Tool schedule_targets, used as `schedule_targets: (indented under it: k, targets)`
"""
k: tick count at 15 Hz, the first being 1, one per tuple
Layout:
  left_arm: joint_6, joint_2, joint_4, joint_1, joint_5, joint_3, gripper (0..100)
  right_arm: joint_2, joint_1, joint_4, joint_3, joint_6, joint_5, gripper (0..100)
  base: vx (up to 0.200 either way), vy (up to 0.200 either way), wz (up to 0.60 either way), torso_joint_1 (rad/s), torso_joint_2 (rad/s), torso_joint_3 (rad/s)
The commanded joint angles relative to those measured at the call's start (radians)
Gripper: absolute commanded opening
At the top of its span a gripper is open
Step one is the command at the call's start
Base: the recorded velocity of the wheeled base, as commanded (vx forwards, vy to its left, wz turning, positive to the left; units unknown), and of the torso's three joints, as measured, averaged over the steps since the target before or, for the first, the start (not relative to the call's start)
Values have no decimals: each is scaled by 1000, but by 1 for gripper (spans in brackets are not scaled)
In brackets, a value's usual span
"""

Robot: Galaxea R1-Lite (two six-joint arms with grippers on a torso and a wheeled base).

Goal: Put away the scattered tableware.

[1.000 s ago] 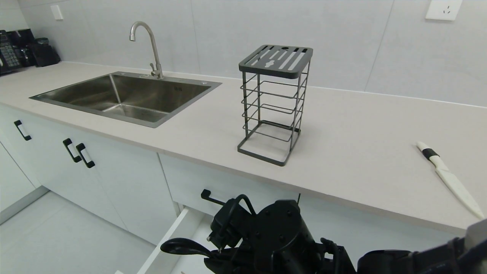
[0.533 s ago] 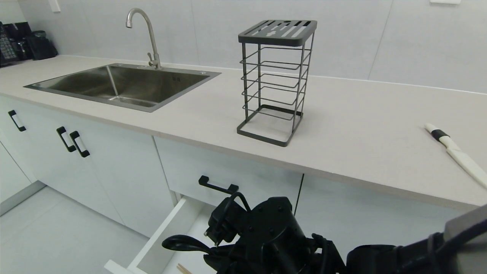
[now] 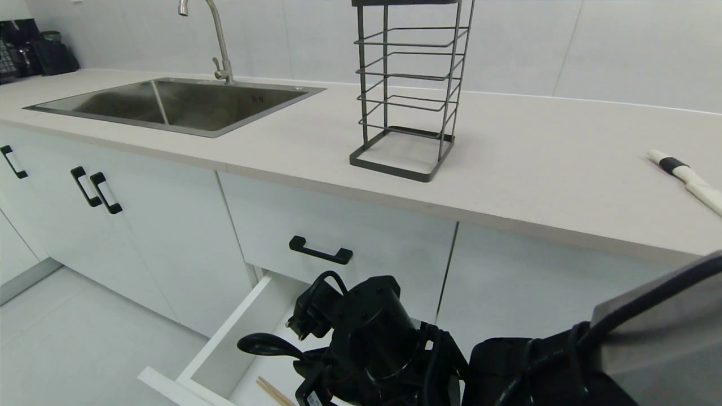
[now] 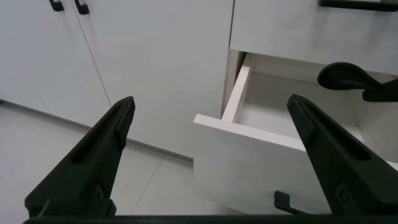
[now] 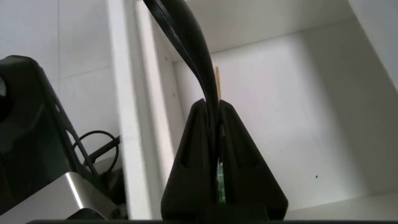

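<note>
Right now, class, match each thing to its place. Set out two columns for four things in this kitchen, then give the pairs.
1 knife
2 wire rack
3 black spoon
4 chopsticks

A inside the open drawer
B clamped in the right tool
C upright on the counter
D lying flat at the counter's right end

Pairs: 1-D, 2-C, 3-B, 4-A

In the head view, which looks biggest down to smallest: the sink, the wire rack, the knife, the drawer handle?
1. sink
2. wire rack
3. knife and drawer handle look alike; the knife runs off the edge, so I won't rank them.
</note>
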Motion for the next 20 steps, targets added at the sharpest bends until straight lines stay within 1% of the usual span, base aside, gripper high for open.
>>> schedule_targets:
  k: [1,12,20]
  targets:
    - [0,1,-1,0,0,0,100,23,-9,0,-22,0,0,0,0,0,0,-12,188,32]
    - [0,1,-1,0,0,0,100,143,-38,0,-118,-11,0,0,0,0,0,-1,15,12]
    - [0,1,-1,0,0,0,100,210,-61,-2,-126,-11,11,0,0,0,0,0,0,0]
